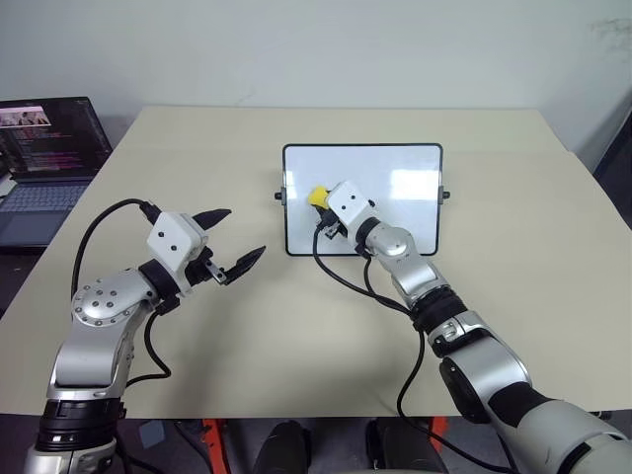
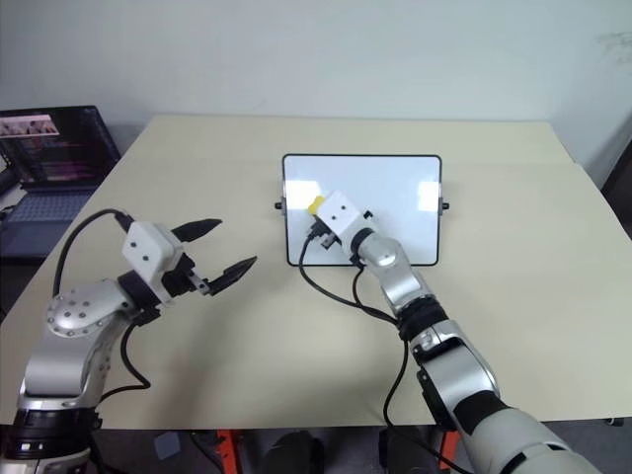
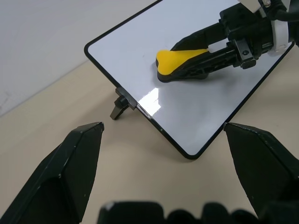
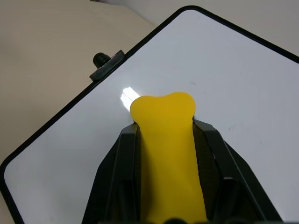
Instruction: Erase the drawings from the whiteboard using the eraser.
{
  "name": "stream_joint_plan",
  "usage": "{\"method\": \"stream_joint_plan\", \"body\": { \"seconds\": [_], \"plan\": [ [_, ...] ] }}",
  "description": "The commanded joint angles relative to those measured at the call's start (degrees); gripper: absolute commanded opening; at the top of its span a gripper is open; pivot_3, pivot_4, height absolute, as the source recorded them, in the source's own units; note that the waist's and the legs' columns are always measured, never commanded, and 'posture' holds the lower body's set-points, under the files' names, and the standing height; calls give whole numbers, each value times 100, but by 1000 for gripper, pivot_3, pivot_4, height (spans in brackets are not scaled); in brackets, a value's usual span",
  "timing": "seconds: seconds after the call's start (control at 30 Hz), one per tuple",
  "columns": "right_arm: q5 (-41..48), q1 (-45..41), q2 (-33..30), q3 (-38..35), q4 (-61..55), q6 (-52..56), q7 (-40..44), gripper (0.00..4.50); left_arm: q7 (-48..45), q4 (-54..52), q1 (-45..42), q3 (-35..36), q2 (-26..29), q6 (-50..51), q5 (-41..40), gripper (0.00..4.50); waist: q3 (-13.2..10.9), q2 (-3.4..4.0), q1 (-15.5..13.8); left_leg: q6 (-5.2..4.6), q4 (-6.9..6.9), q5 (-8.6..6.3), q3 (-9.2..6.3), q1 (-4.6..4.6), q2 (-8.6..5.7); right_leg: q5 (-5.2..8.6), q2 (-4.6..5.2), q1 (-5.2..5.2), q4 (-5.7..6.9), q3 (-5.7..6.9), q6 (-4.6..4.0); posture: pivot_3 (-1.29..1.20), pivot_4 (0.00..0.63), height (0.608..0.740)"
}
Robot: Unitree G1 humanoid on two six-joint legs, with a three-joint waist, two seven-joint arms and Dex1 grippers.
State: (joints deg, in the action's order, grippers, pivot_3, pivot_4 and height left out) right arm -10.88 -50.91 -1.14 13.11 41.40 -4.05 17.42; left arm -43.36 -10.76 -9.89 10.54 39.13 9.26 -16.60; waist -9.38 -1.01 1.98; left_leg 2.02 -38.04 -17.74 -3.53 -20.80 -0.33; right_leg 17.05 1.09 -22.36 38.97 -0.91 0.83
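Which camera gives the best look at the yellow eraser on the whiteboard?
The left wrist view: the eraser shows side-on, yellow top and dark underside on the whiteboard, clamped by the right gripper. The right wrist view shows its yellow top between the fingers; the eye views show a yellow corner.

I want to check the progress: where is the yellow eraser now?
The eraser is clamped in the right tool, resting on the whiteboard in its left part, near the left-side knob.
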Motion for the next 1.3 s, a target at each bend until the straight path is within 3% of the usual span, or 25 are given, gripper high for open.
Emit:
{"method": "stream_joint_plan", "body": {
  "seconds": [0.03,0.27,0.53,0.77,1.3],
  "plan": [
    [80,166,-13,-80,-442,198,-4,1226,-8,-154,-104,89,66,-114,-12,4500,0,0,-2,0,2,0,0,-2,1,0,0,-1,-1,0,0,0,150,740],
    [354,977,-154,-92,-2396,1160,383,1226,-11,-247,-111,48,41,-72,-40,4500,-2,1,-16,1,10,-1,2,-23,1,3,1,-13,-23,-1,0,0,150,740],
    [675,1650,-749,-330,-4433,2697,757,1226,-47,-304,-221,-46,-8,19,-109,4500,-1,-1,-19,5,1,2,6,-95,2,3,1,-96,-2,-2,1,0,150,740],
    [872,1786,-1150,-551,-4929,3486,808,1226,-26,-375,-256,-157,-82,93,-150,4500,-1,-2,-14,4,1,2,9,-97,1,3,1,-98,-5,-3,1,0,150,740],
    [965,2060,-1621,-865,-5272,4008,637,1226,-131,-368,-380,-376,-128,283,-245,4500,-1,-2,-10,4,-3,2,15,-97,0,3,1,-98,-1,-6,1,0,150,740]
  ]
}}
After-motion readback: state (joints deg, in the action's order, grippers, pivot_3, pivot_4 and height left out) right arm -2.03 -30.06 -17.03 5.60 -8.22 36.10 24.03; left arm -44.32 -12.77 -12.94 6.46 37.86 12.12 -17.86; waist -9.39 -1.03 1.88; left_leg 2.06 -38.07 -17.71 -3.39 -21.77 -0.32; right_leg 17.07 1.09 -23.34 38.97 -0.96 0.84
